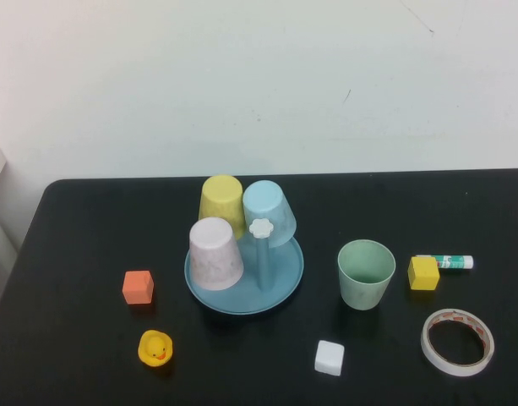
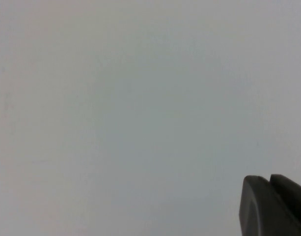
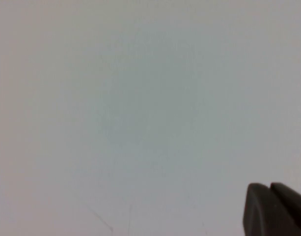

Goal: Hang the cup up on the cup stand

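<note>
Op: Where do I stand on progress?

Me: Nothing started, as I read it. The green cup (image 1: 366, 274) sits upright on the black table (image 1: 73, 220), mouth up, to the right of the cup stand (image 1: 244, 269) and apart from it. The stand already carries three upturned cups: a yellow cup (image 1: 221, 203), a light blue cup (image 1: 269, 211) and a pale pink cup (image 1: 215, 253), grouped round the post with the white flower cap (image 1: 261, 227).

Op: Grippers?

Me: Neither arm shows from the high camera. My left gripper (image 2: 270, 206) and right gripper (image 3: 270, 209) each appear only at a corner of their wrist views, fingers clenched together, nothing between them, pointed at a blank pale wall. So the cup is well away from both sets of fingers, out of their sight.

Op: What's left?

Me: Everything: reach, grasp, invert, drop it over a free peg. I can't make out a free peg from here. The yellow block (image 1: 423, 273) and glue stick (image 1: 444, 262) lie just beside the cup; I'd mind those on approach.
</note>
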You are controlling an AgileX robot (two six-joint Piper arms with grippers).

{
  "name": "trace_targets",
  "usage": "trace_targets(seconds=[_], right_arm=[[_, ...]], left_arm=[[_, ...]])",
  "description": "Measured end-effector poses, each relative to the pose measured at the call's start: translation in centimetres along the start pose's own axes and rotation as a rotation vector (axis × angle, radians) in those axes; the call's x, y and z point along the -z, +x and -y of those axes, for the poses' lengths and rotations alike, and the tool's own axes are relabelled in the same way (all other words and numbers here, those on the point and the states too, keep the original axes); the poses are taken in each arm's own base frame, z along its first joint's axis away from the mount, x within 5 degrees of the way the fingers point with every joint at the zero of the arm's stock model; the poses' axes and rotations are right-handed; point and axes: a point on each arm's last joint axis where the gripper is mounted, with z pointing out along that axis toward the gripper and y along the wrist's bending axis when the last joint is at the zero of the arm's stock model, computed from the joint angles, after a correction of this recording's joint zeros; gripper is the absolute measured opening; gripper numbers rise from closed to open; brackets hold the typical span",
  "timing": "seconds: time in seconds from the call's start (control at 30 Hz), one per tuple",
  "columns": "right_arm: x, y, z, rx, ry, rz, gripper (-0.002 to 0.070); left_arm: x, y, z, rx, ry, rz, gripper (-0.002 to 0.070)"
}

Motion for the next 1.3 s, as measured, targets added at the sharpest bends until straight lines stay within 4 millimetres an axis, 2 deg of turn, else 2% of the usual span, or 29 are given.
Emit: trace_targets(seconds=[0.13,0.27,0.37,0.53,0.83,0.97,1.13,1.3], right_arm=[[-1.0,-1.6,0.4,0.004,0.034,-0.223,-0.0001],[-2.5,-1.2,0.6,0.039,0.047,-0.470,-0.0001],[-3.4,0.6,0.7,0.063,0.046,-0.672,-0.0001],[-4.5,2.8,0.8,0.075,0.037,-0.845,-0.0001],[-5.6,4.9,0.8,0.040,0.040,-0.972,-0.0001],[-5.8,4.9,0.6,-0.010,0.046,-0.965,-0.0001],[-6.4,4.6,0.6,-0.025,0.045,-0.901,-0.0001],[-7.8,5.3,0.5,-0.020,0.034,-1.006,-0.0001]], left_arm=[[-1.1,-3.3,-0.1,-0.006,-0.015,-0.169,0.0000],[-2.6,-4.4,-0.2,-0.008,-0.026,-0.361,0.0000],[-3.6,-3.3,-0.3,-0.012,-0.031,-0.519,0.0000],[-4.6,-1.3,-0.3,-0.017,-0.034,-0.705,0.0000],[-4.9,0.1,-0.4,-0.022,-0.036,-0.854,0.0000],[-4.9,0.1,-0.4,-0.024,-0.035,-0.855,0.0000],[-4.6,1.5,-0.3,0.015,-0.036,-0.841,0.0000],[-4.6,1.7,-0.1,0.060,-0.036,-0.834,0.0000]])
